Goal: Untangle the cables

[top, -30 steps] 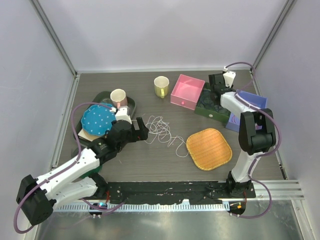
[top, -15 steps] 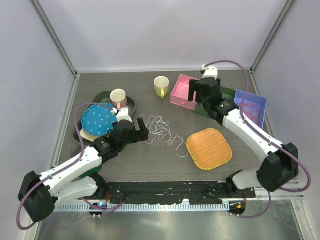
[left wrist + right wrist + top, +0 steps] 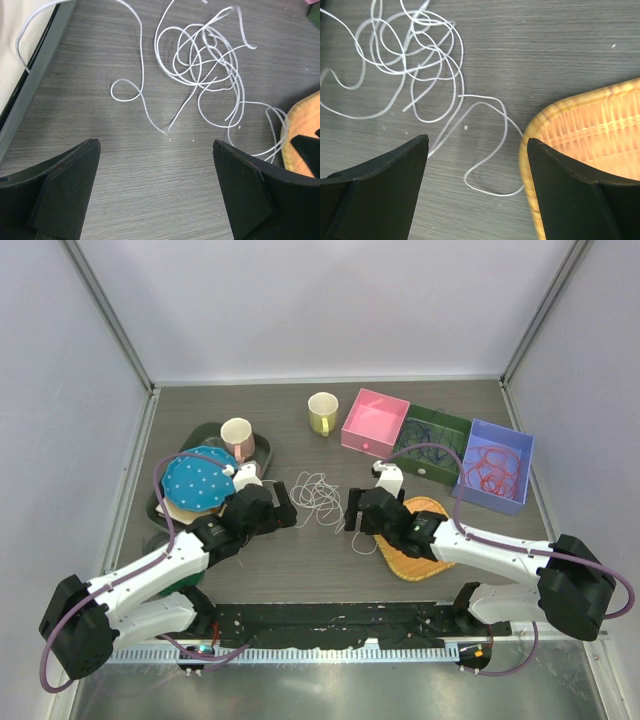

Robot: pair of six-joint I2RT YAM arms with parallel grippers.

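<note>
A white cable [image 3: 318,492] lies in a loose tangle on the dark table between my two grippers. My left gripper [image 3: 284,508] is open just left of it. In the left wrist view the tangle [image 3: 207,62] lies ahead of the open left gripper [image 3: 156,145], untouched. My right gripper [image 3: 356,520] is open at the tangle's right edge. Seen from the right wrist, one loop of the white cable [image 3: 415,52] runs between the wide fingers of the right gripper [image 3: 477,140]. An orange-red cable [image 3: 488,470] lies in the blue box, and a dark cable [image 3: 420,448] lies in the green box.
A woven orange tray [image 3: 432,546] lies under my right arm, its rim [image 3: 535,135] beside the right finger. At the back are a pink box [image 3: 375,420], a yellow mug [image 3: 322,412] and a pale mug [image 3: 237,434]. A blue dotted plate [image 3: 193,480] sits at the left.
My right arm has swung from the boxes at the back right down to the middle of the table, and its jaws have opened wide. The left arm has hardly moved.
</note>
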